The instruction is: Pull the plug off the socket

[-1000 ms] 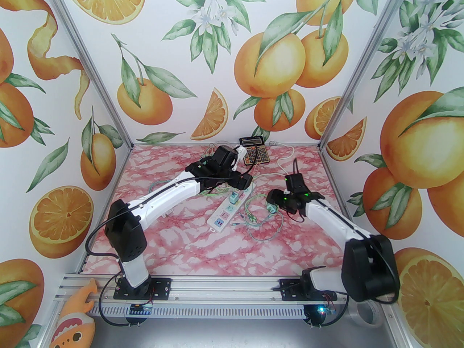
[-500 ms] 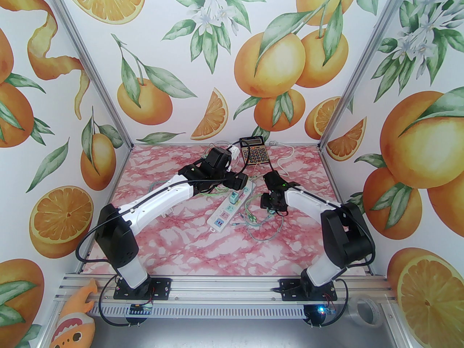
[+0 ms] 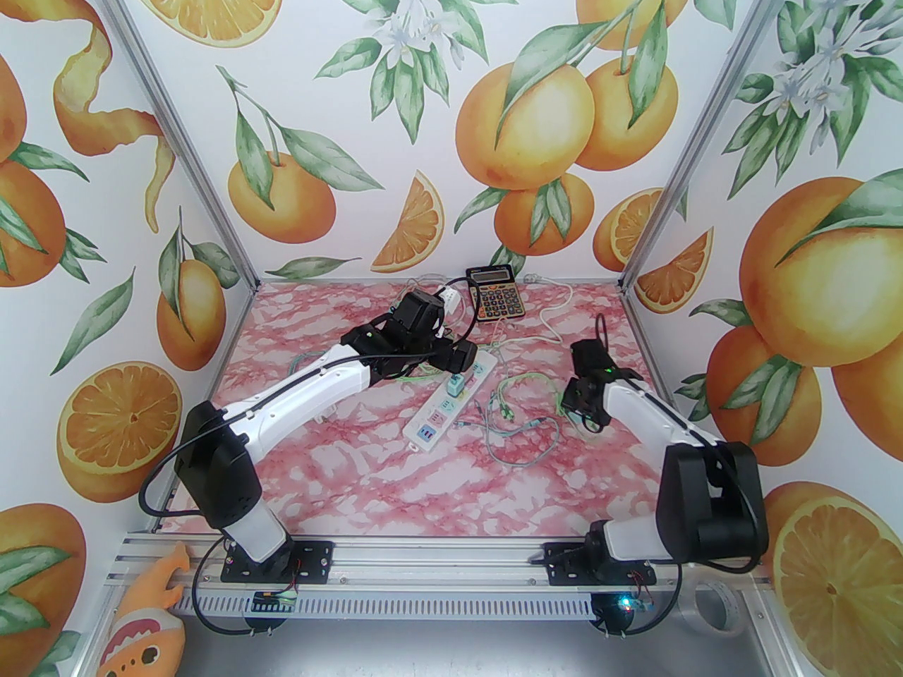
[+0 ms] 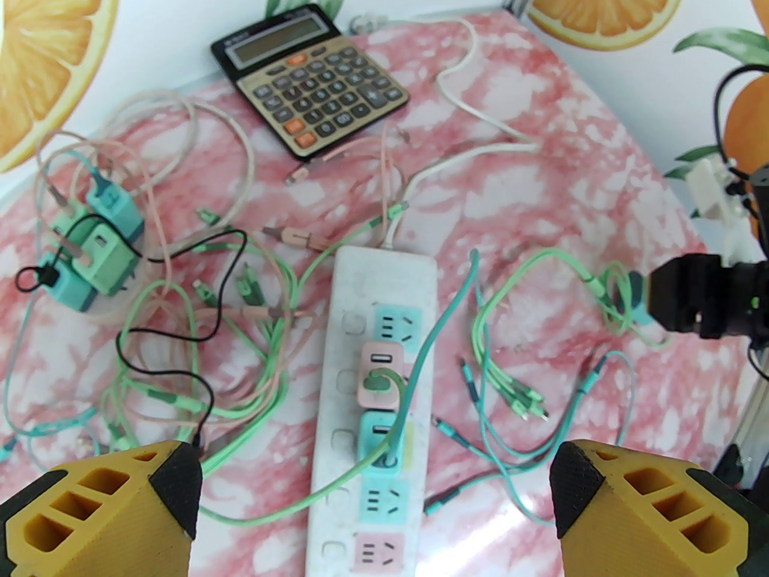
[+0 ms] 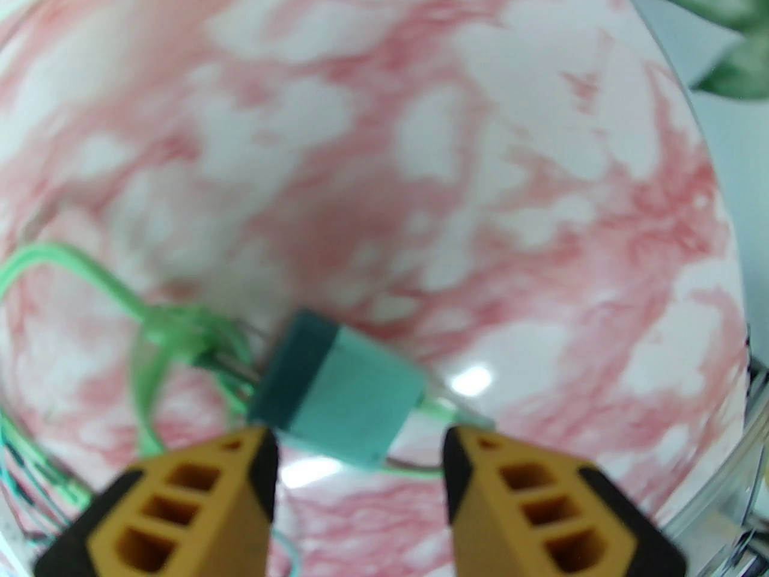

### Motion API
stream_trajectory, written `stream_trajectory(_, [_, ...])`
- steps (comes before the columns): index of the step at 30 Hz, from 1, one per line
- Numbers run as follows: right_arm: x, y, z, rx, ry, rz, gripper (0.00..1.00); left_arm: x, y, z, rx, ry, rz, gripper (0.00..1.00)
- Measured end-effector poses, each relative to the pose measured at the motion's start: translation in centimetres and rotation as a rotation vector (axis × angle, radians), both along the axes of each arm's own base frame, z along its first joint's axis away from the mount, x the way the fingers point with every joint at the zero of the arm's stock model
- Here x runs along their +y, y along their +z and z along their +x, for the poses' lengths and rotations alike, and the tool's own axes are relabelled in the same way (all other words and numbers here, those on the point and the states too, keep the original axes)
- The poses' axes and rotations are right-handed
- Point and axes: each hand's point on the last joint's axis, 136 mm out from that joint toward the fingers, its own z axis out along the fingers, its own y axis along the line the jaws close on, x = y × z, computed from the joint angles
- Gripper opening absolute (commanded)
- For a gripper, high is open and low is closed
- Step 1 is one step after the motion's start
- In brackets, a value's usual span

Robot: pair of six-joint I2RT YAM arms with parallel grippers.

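One teal cube charger plug (image 5: 342,382) lies loose near the right edge of the pink marbled surface (image 5: 480,142), at the tips of the half-spread right end effector (image 5: 360,442), which does not seem to pinch it; a pink cube plug (image 4: 379,382) and a second teal plug (image 4: 379,448) sit unpulled in the white power strip (image 4: 384,274) mid-surface, beneath the wide-spread, empty left end effector (image 4: 378,484).

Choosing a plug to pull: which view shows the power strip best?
Left wrist: most of the power strip runs down the centre, close, with the pink plug and teal plug seated in it. Top external shows it small, partly behind the left arm. Right wrist faces a loose teal charger.
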Motion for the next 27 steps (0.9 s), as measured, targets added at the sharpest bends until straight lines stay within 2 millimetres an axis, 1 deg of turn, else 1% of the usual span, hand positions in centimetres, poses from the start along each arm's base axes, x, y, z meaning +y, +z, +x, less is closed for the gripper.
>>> stream_trajectory(2, [0.0, 0.6, 0.0, -0.023, -0.006, 0.009, 0.59, 0.1, 0.1, 0.1, -0.002, 0.004, -0.002, 1.0])
stream_trajectory(5, [0.6, 1.4, 0.4, -0.063, 0.01, 0.044, 0.62, 0.3, 0.1, 0.3, -0.006, 0.008, -0.006, 1.0])
stream_trajectory(9, [2.2, 2.4, 1.1, -0.113, 0.064, 0.102, 0.62, 0.6, -0.7, 0.4, 0.007, 0.015, -0.008, 1.0])
stream_trajectory(11, [3.5, 2.6, 1.6, -0.133, 0.108, 0.132, 0.61, 0.8, -1.4, 0.4, 0.021, 0.023, -0.012, 0.98])
stream_trajectory(13, [5.3, 2.9, 2.2, -0.157, 0.169, 0.162, 0.6, 1.1, -2.5, 0.1, 0.038, 0.025, -0.012, 0.9])
stream_trajectory(16, [8.2, 3.3, 2.8, -0.187, 0.253, 0.205, 0.6, 1.7, -4.8, -0.8, 0.077, 0.018, 0.003, 0.75])
stream_trajectory(18, [10.1, 3.5, 3.1, -0.201, 0.306, 0.237, 0.59, 1.9, -6.3, -1.4, 0.103, 0.009, 0.018, 0.7])
stream_trajectory(22, [12.8, 3.0, 3.7, -0.206, 0.371, 0.295, 0.57, 2.2, -9.1, -2.9, 0.142, -0.015, 0.055, 0.68])
stream_trajectory(24, [13.8, 2.7, 3.8, -0.201, 0.392, 0.312, 0.57, 2.0, -9.8, -3.4, 0.148, -0.028, 0.063, 0.66])
stream_trajectory(26, [14.7, 2.6, 3.9, -0.199, 0.411, 0.327, 0.57, 1.8, -9.9, -3.6, 0.148, -0.036, 0.066, 0.65])
stream_trajectory(27, [15.2, 2.5, 3.9, -0.2, 0.425, 0.336, 0.57, 1.2, -9.8, -3.8, 0.138, -0.053, 0.062, 0.65])
